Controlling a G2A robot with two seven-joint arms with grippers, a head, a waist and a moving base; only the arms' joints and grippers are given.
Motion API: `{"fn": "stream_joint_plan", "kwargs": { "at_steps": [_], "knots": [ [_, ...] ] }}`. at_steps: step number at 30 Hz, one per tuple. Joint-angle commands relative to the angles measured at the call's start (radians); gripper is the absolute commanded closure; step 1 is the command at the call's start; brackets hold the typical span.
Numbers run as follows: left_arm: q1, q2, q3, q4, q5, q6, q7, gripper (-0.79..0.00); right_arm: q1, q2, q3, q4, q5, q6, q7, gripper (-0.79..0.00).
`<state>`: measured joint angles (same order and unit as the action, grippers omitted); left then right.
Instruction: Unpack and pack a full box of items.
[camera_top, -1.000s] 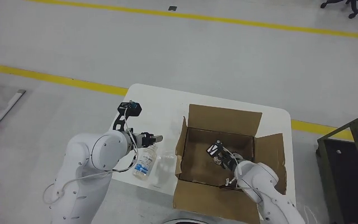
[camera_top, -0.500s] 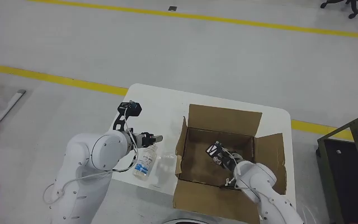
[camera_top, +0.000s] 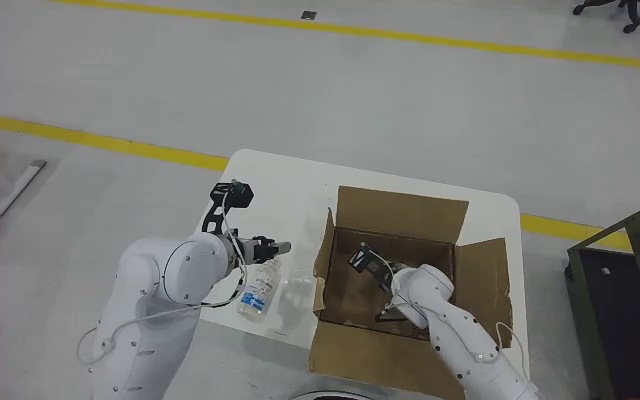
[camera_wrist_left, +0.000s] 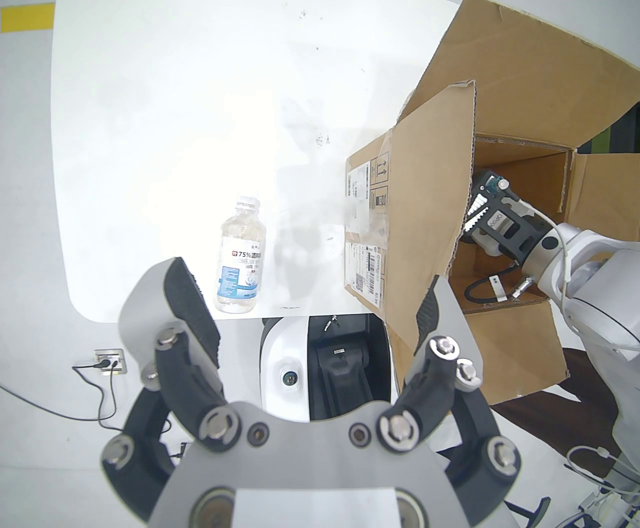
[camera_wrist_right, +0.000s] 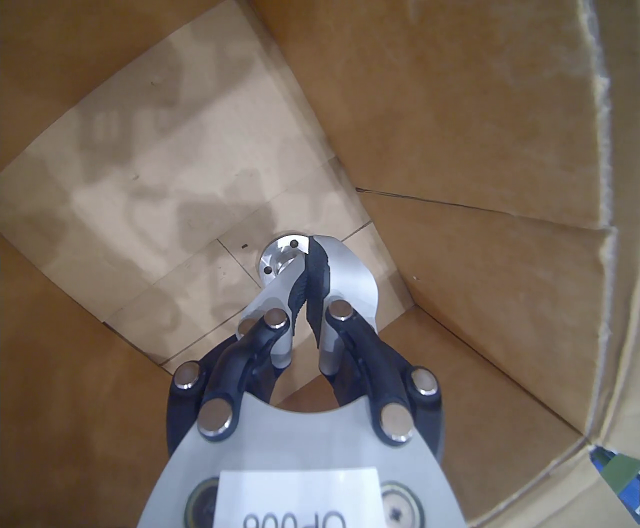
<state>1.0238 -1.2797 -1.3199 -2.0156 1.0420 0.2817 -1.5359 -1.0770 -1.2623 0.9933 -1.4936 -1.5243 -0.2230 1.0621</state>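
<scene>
Your left claw (camera_wrist_left: 307, 280) hangs released and empty above the tabletop (camera_wrist_left: 175, 100), on the box's (camera_wrist_left: 410, 200) left, with both pads spread wide apart. Beneath it, a clear bottle (camera_wrist_left: 241, 255) with a blue and white label lies flat on the tabletop, near the box's left wall but not touching it, its cap pointing away from you. The box stands with all its flaps folded outward. Your right arm reaches down inside the box, and your right claw (camera_wrist_right: 306, 245) is clenched low over the box's floor, its pads pressed together along their length. A small round metal part (camera_wrist_right: 280, 255) with two holes sits right at the fingertips. You cannot tell whether the part is pinched or just lies behind them.
</scene>
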Motion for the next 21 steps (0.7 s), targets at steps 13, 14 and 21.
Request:
{"fn": "stream_joint_plan", "kwargs": {
  "at_steps": [13,14,21],
  "knots": [
    [0.000,0.000,0.000,0.000,0.000,0.000,0.000,-0.785,0.007,-0.007,0.025,0.073,0.041,0.009,-0.009,-0.388],
    [0.000,0.000,0.000,0.000,0.000,0.000,0.000,-0.785,0.005,-0.007,0.026,0.077,0.043,0.009,-0.011,-0.388],
    [0.000,0.000,0.000,0.000,0.000,0.000,0.000,-0.785,0.006,-0.010,0.029,0.105,0.045,0.005,-0.019,-0.354]
  ]
}}
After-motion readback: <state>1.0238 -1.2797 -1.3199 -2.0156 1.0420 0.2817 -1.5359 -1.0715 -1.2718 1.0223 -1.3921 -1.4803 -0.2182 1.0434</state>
